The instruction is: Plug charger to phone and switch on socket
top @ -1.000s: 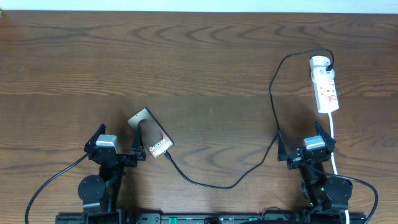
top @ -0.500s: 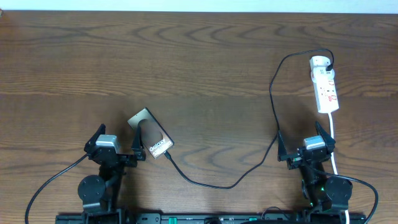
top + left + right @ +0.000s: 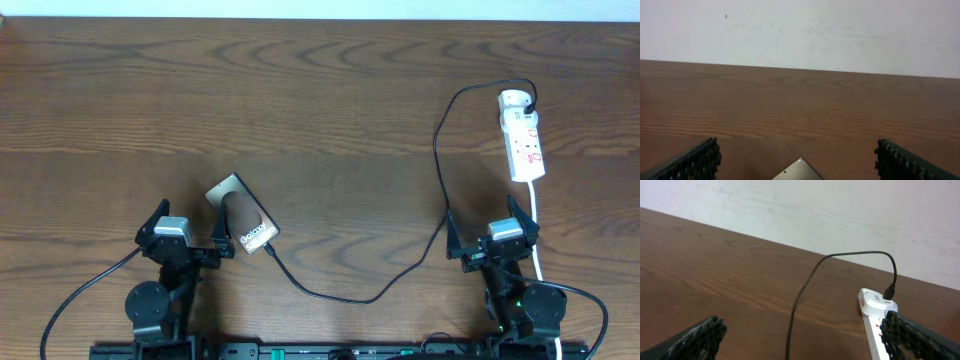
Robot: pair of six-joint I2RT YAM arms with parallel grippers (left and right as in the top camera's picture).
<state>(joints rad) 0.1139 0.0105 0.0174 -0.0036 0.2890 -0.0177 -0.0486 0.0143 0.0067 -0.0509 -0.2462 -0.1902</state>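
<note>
A broad wooden worktop carries the whole job. At its near edge the left jaws and the right jaws are each spread wide, gripping nothing. The phone lies flat and slantwise just ahead of the left jaws, toward their right finger. Its lettered end is turned nearward, apparently so the port meets the incoming lead. The socket lies well ahead of the right jaws, likely left there for that arm to reach the switch. The charger leaves the socket's far end, loops past the left of the right jaws and crosses to the phone. Its plug tip touches the lettered end; whether it is seated, or the switch is on, cannot be told.
</note>
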